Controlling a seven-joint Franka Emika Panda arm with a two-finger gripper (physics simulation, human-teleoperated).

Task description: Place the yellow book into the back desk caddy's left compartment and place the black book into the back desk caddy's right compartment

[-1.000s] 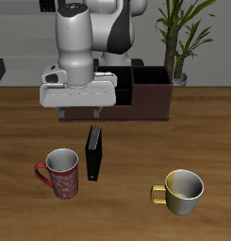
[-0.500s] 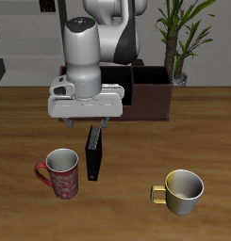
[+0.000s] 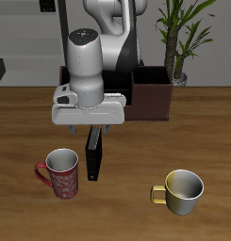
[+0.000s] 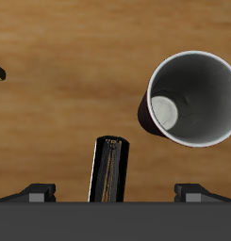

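Observation:
The black book (image 3: pixel 93 156) stands upright on its edge on the table, between the two mugs and in front of the back desk caddy (image 3: pixel 153 100). My gripper (image 3: pixel 89 130) hangs open just above the book's rear end. In the wrist view the black book (image 4: pixel 109 169) stands midway between the widely spread fingers of my gripper (image 4: pixel 117 193), touching neither. The caddy's right compartment (image 3: pixel 153 77) shows dark and open beside the arm. The arm hides much of the rest of the caddy, including part of the left compartment. The yellow book is out of view.
A red patterned mug (image 3: pixel 60 173) (image 4: pixel 192 99) stands close beside the black book. Nearer the table's front edge is a yellow mug (image 3: pixel 182 191). A potted plant (image 3: pixel 179 38) rises behind the caddy's end.
My gripper has come down and shifted sideways, from in front of the caddy to over the black book's rear end. The book and mugs have not moved.

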